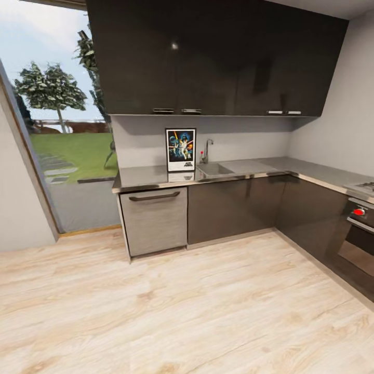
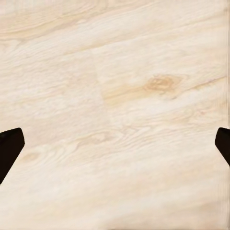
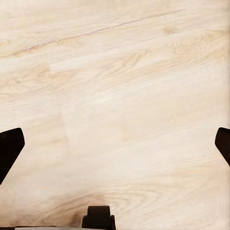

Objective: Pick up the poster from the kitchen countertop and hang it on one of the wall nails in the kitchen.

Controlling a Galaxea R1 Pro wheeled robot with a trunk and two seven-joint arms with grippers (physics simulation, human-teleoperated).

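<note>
On the kitchen countertop (image 1: 156,176) poster (image 1: 181,149) upright beside sink (image 1: 214,169), both pincers agape over floor (image 1: 182,306)

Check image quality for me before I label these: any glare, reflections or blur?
Head view: the countertop mirrors the poster; a glare spot marks the upper cabinets; slightly soft. Wrist views: evenly lit wood floor, dark end effector fingertips at the edges.

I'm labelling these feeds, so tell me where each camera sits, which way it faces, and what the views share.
Head view: on the robot's head, facing forward and down at the poster standing on the kitchen countertop.
Left wrist view: by the left tool, facing the wood floor; both fingertips spread at the edges.
Right wrist view: by the right tool, same, fingertips spread.
Shared: the pale wood floor.
</note>
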